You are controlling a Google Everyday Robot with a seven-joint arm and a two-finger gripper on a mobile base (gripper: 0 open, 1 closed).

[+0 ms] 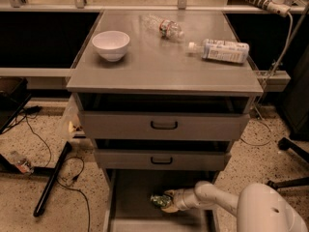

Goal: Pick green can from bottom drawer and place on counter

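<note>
The green can (159, 200) lies on the floor of the open bottom drawer (130, 192), near its middle. My gripper (167, 202) reaches into the drawer from the right on a white arm and sits right at the can's right side, its tan fingers (170, 208) above and below the can. The counter (159, 62) is the grey top of the cabinet, above two closed drawer fronts.
On the counter stand a white bowl (111, 45) at the left, a clear bottle (164, 27) at the back and a labelled bottle (222, 50) lying at the right. Cables and a black bar (50, 180) lie on the floor to the left.
</note>
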